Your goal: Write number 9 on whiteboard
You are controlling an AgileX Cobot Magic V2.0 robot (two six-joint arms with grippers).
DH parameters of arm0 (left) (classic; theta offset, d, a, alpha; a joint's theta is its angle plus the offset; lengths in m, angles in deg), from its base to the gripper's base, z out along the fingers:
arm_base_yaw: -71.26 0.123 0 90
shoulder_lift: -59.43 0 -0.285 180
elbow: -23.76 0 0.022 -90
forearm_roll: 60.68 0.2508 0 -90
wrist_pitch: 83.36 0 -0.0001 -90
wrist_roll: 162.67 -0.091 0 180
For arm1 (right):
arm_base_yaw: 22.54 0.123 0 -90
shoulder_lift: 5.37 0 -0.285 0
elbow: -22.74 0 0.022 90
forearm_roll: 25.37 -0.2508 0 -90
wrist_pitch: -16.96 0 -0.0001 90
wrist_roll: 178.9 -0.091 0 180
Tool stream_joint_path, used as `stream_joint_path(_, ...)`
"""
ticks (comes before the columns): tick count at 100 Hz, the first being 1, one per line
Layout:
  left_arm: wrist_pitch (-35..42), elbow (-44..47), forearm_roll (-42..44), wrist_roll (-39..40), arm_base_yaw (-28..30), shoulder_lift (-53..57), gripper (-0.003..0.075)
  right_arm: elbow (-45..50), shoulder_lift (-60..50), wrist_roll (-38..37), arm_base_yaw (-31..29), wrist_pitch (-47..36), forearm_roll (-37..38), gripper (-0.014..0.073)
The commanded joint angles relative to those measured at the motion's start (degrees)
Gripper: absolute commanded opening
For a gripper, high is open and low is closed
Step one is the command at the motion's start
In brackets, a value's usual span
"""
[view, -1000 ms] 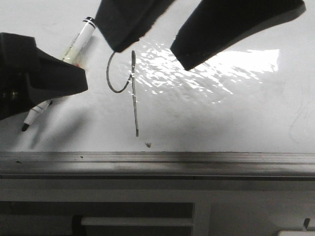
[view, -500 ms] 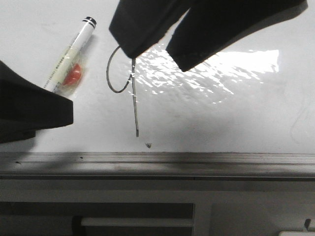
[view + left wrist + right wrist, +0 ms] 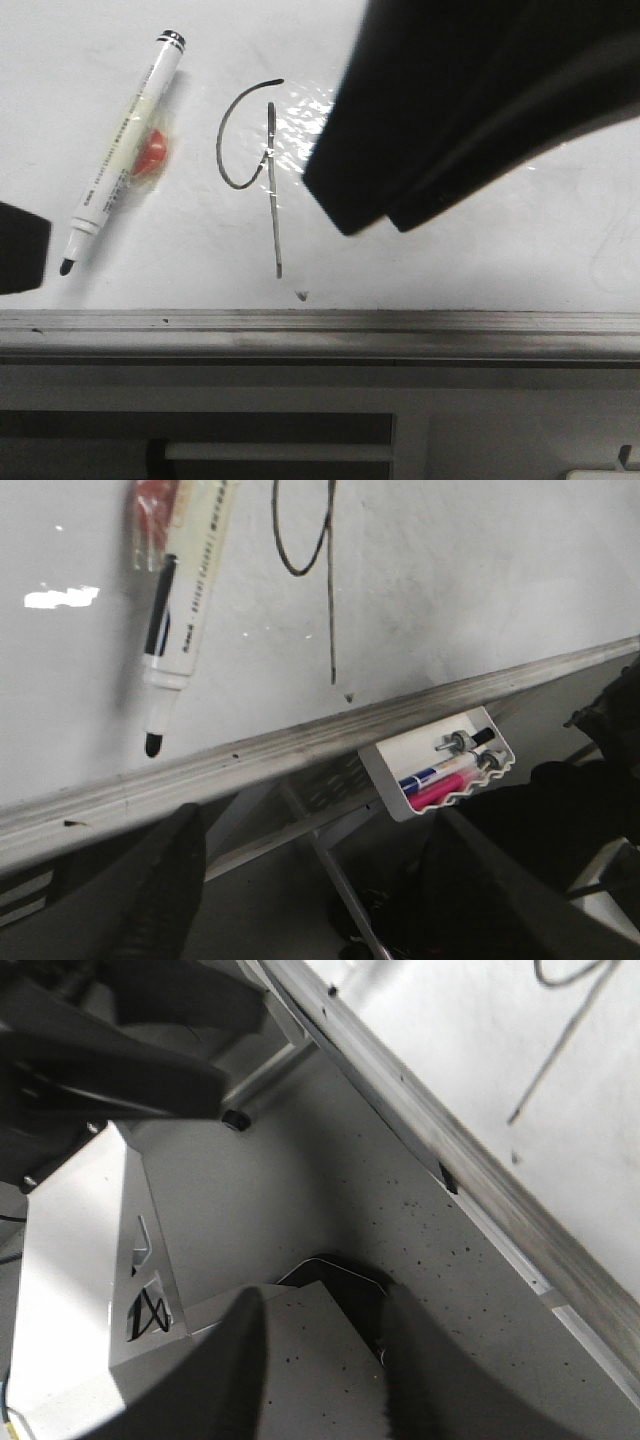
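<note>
The number 9 (image 3: 247,140) is drawn in thin black line on the whiteboard (image 3: 480,260), an open loop with a long stem running down toward the grey edge rail. It also shows in the left wrist view (image 3: 329,590) and partly in the right wrist view (image 3: 562,1045). A white marker (image 3: 122,150) with a black tip lies flat on the board left of the 9, uncapped, with a red blob taped to it. My left gripper (image 3: 315,825) is open and empty, below the rail. My right gripper (image 3: 325,1305) is open and empty; in the front view it looms dark over the board's right.
The grey metal rail (image 3: 320,330) runs along the board's near edge. A small white tray (image 3: 440,770) holding several markers hangs below the rail. A tiny dark speck (image 3: 301,295) sits under the 9's stem. Grey floor and stand legs lie below the board.
My left gripper has drawn back off the marker to the left edge of the front view. My right gripper has come down and right, uncovering the top of the 9.
</note>
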Motion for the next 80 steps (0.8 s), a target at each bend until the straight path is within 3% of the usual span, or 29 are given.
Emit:
stream_joint_path(1,-1.4,-1.3,0.5,-0.1,0.1,4.1,0.0330,1.3,-3.7,0.9,0.1,-5.2,0.1,0.0051)
stream_joint_path(9,-4.7,-1.3,0.5,-0.1,0.1,8.5,0.0162,4.7,-7.1,2.7,0.1,-8.6,0.1,-0.0064)
stream_joint_path(16,-5.3,-1.3,1.7,-1.7,0.1,12.7,-0.0015,8.0,-10.8,3.1,0.1,-11.7,0.3,-0.0061)
stream_joint_path(44,-3.4,-1.3,12.1,-6.1,0.1,29.1,-0.0020,26.6,-34.0,5.6,0.1,-30.2,1.5,-0.0061)
stream_joint_path(80,-5.3,-1.3,13.9,-6.0,0.1,37.4,-0.0020,40.7,-60.5,5.6,0.1,-31.4,1.2,-0.0061)
